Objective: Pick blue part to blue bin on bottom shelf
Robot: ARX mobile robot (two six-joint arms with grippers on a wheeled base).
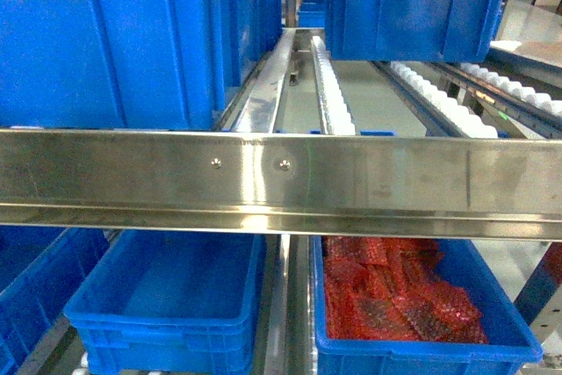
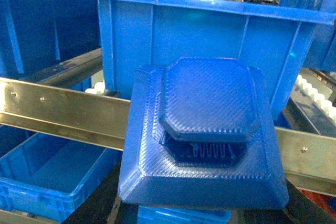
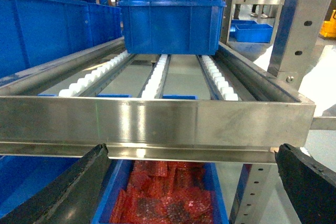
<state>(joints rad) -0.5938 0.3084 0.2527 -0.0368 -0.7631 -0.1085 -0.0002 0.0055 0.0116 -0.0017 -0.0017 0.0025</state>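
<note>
The blue part (image 2: 202, 129), a ribbed square piece with a raised octagonal top, fills the left wrist view. My left gripper (image 2: 205, 205) is shut on it, with black fingers (image 2: 97, 200) showing under its lower corners. It hangs in front of the riveted steel rail (image 2: 58, 111). An empty blue bin (image 1: 167, 292) (image 2: 47, 177) sits below that rail, on the bottom shelf (image 1: 283, 305), which is mostly hidden by bins. My right gripper (image 3: 193, 153) stands open with nothing in it, just before the rail. Neither gripper shows in the head view.
Beside the empty bin, a blue bin of red parts (image 1: 395, 305) (image 3: 163, 192) lies under my right gripper. The steel front rail (image 1: 281, 173) crosses the head view. Behind it, large blue bins (image 1: 114, 32) (image 1: 413, 2) stand on white roller tracks (image 1: 332, 94). A perforated rack post (image 3: 294, 30) rises at right.
</note>
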